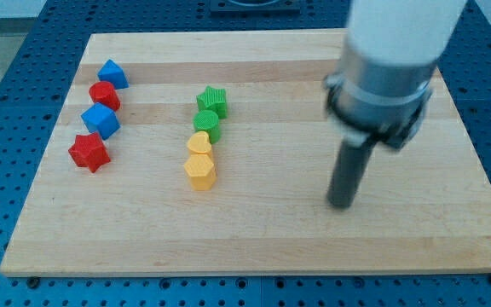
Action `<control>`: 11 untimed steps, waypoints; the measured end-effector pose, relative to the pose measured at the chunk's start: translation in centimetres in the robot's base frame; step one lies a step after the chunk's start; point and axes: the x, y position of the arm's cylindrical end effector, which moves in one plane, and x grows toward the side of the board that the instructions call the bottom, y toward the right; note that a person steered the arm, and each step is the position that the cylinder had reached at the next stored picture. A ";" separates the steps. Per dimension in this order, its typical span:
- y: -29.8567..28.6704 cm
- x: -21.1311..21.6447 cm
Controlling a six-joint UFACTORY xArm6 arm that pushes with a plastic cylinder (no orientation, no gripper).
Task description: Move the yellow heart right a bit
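The yellow heart [199, 143] lies left of the board's middle, touching a yellow hexagon-like block [200, 171] below it and a green round block [207, 126] above it. A green star [212, 101] tops that column. My tip [341, 204] rests on the board well to the view's right of the yellow heart, not touching any block.
At the view's left stand a blue block [112, 74], a red round block [104, 95], a blue block [101, 119] and a red star [89, 152] in a column. The wooden board [262, 239] lies on a blue perforated table.
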 end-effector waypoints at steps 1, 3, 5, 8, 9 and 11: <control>-9.0 1.6; -23.5 -5.2; -20.7 -13.8; -18.6 -9.8; -19.5 -9.9; -19.0 -13.2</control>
